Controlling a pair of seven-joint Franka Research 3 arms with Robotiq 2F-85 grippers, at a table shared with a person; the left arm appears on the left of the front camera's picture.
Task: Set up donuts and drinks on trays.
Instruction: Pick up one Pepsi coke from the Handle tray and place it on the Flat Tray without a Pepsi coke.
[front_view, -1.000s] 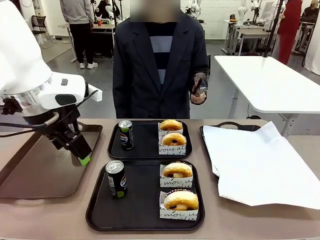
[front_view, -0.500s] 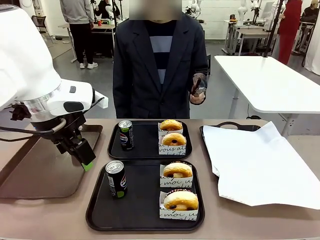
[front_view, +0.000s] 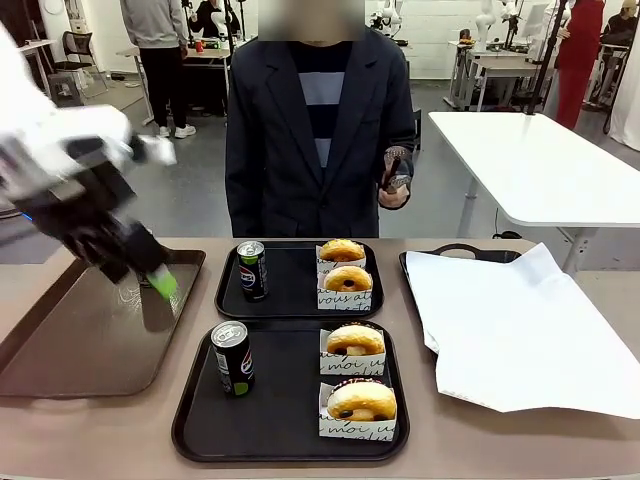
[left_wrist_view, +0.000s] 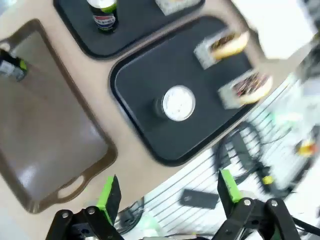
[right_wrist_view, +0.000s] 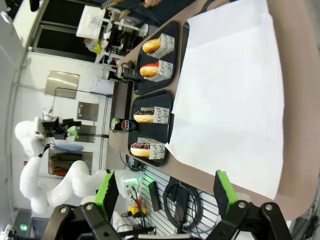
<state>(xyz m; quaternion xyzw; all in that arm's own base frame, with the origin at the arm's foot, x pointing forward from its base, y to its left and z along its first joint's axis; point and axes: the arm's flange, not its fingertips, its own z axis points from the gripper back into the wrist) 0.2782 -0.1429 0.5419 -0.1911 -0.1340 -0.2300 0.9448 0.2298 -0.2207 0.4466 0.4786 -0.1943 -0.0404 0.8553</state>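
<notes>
Left gripper (front_view: 160, 285), blurred at the left of the front view, hangs above the brown tray (front_view: 60, 350) with its fingers apart and nothing between them. Right gripper (right_wrist_view: 165, 192), at the bottom of the right wrist view, is also spread wide and empty. At the centre of the front view, two black trays (front_view: 290, 425) each carry one can (front_view: 232, 357) and two sleeved donuts (front_view: 355, 340).
</notes>
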